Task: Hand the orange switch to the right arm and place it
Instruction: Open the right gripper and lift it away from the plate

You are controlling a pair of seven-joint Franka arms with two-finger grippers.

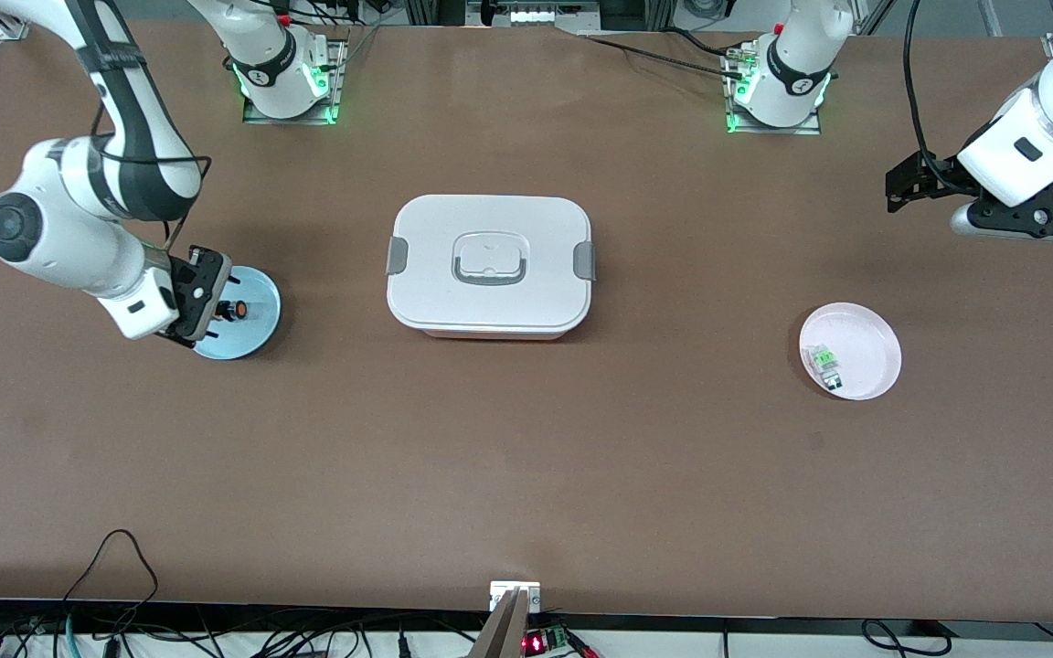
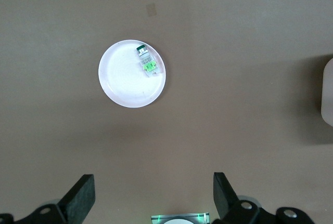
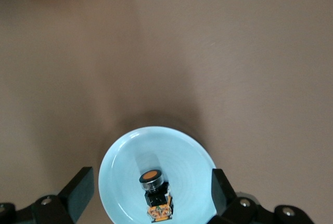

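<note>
Apparently finishing: orange switch (image 3: pixel 156 195) is lying in the blue dish (image 3: pixel 119 161), near the middle of it, the right gripper (image 3: pixel 151 195) hanging open over it; the left gripper (image 2: pixel 153 195) is waiting, open.

Orange switch (image 1: pixel 236 311) (image 3: pixel 155 193): tiny, stubby, black-bodied, with a round orange end ringed in dark metal and orange markings at the other end. Lies on its side in a pale blue dish (image 1: pixel 257 315) (image 3: pixel 119 167) toward the right arm's end of the table. Sits loose, touching neither finger of the right gripper (image 1: pixel 216 306) (image 3: pixel 148 198) straddling it with fingers spread.
</note>
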